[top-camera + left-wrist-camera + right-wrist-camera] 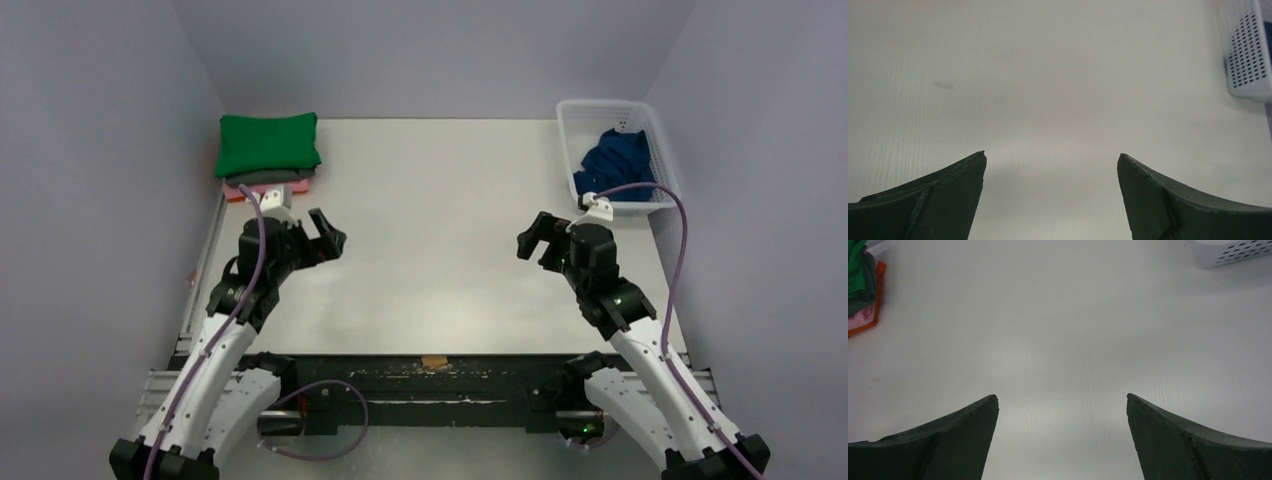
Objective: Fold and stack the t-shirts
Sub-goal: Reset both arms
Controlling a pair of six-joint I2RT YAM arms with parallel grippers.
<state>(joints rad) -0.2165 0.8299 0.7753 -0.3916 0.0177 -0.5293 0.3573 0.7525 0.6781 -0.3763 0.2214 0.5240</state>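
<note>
A folded bright green t-shirt [268, 145] tops a stack at the table's far left corner, over dark grey [270, 177], pink [240, 187] and orange layers. The stack's edge shows in the right wrist view [862, 285]. A crumpled royal blue t-shirt [613, 160] lies in the white lattice basket [585, 115] at the far right. My left gripper [328, 229] is open and empty, hovering just in front of the stack. My right gripper [534, 235] is open and empty, to the left of the basket's near end. Both wrist views show bare table between the jaws.
The basket's corner shows in the left wrist view [1245, 55] and the right wrist view [1233, 251]. Grey walls enclose the white table [430, 250] on three sides. A black rail [440, 375] runs along the near edge.
</note>
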